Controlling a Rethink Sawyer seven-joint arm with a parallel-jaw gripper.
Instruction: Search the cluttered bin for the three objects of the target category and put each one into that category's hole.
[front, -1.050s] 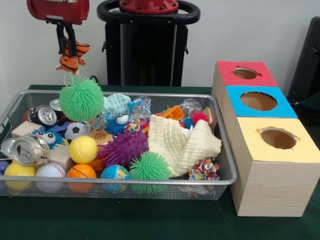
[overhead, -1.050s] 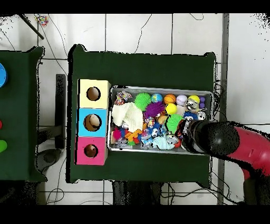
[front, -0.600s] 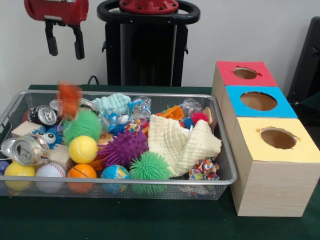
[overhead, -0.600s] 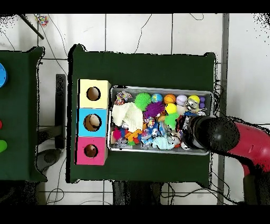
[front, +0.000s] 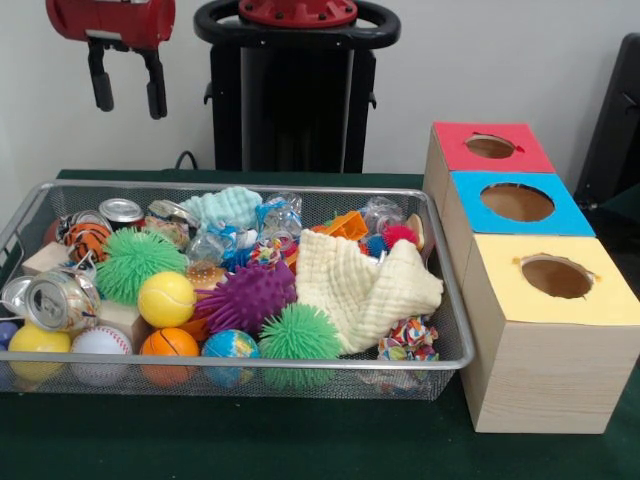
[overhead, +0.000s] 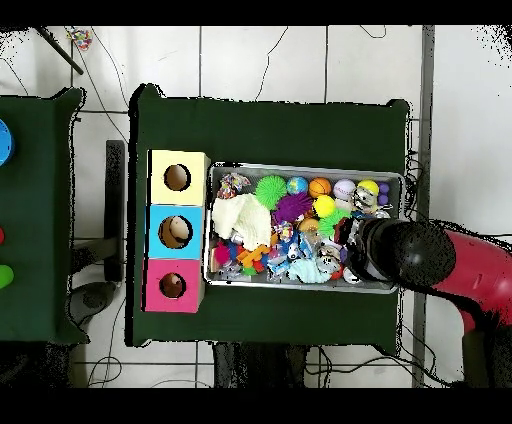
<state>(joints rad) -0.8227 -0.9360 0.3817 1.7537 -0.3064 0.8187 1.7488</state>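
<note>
Red-housed gripper (front: 126, 90) hangs spread and empty, high above my wire bin (front: 445, 300). Directly below it the orange striped toy (front: 88, 240) lies among the cans, beside the green spiky ball (front: 135, 262). Sorting boxes (front: 530, 270) stand well off, so nothing is delivered.

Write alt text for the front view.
An open, empty gripper hangs above the left end of a wire bin crammed with balls and toys; three wooden boxes with red, blue and yellow holed tops stand to its right.

bin (front: 440, 300) left of boxes (front: 540, 300) | cloth (front: 365, 285) in bin | pincer (front: 127, 85) above bin's left end
</note>
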